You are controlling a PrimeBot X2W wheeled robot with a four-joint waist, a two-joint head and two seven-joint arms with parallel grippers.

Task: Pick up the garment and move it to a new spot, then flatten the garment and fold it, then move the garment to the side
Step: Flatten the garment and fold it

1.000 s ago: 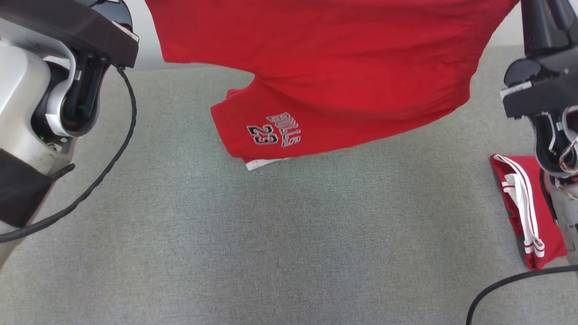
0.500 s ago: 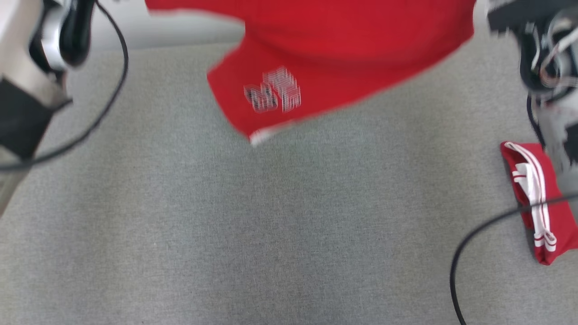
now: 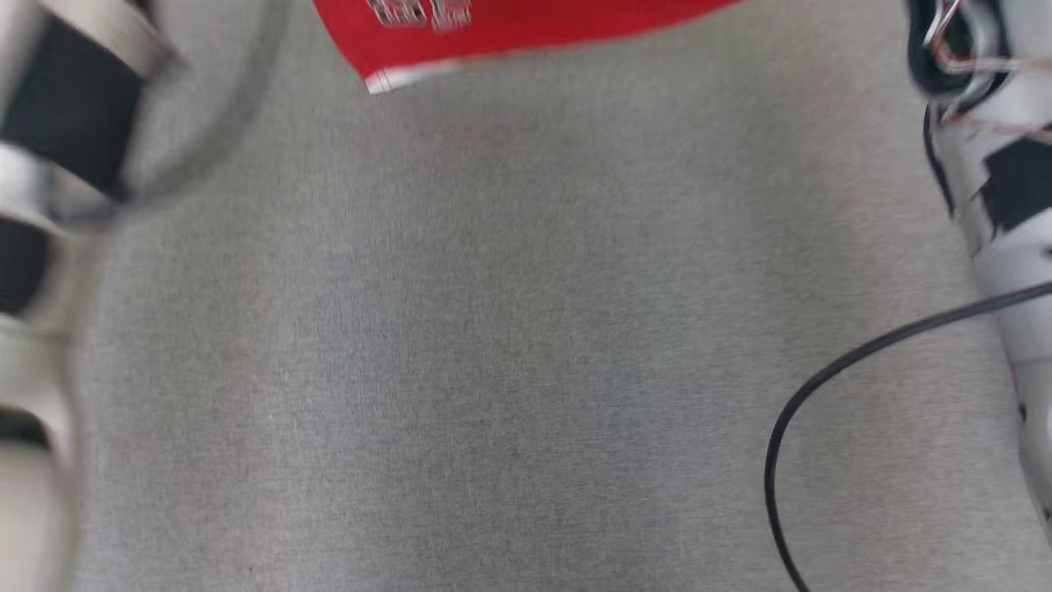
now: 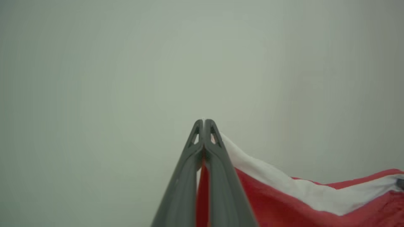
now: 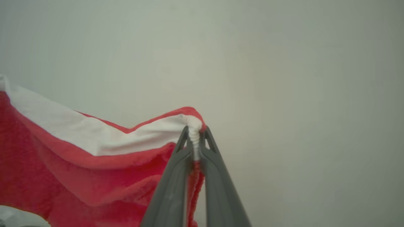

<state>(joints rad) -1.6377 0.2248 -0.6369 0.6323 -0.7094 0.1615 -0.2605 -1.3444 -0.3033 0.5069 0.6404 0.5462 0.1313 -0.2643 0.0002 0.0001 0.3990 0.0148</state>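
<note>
1. Nearest the camera, the grey desk (image 3: 493, 329) is stretching out under the head view, with a black cable (image 3: 822, 378) looping in at 4 o'clock.
2. Two pale forearms are framing the scene, both blurred: the left forearm (image 3: 49, 164) at 9 o'clock and the right forearm (image 3: 1003, 230) at 2 o'clock.
3. At 12 o'clock the red garment (image 3: 509, 25) is dangling. Its white hem and smeared lettering are showing, and it appears to be hanging clear of the desk.
4. The left tool (image 4: 203, 121) is clenching the garment's white-banded edge, with red cloth showing between its fingers.
5. The right tool (image 5: 194, 129) is pinching a bunched end of that same band, and cloth is sagging away toward 8 o'clock.
6. My read is that this is the carry. Gripping two ends of one edge is spreading the garment so it can be laid down flat at the new spot.
7. On containers, the garment is sitting in nothing; it is hanging from the two tools.
</note>
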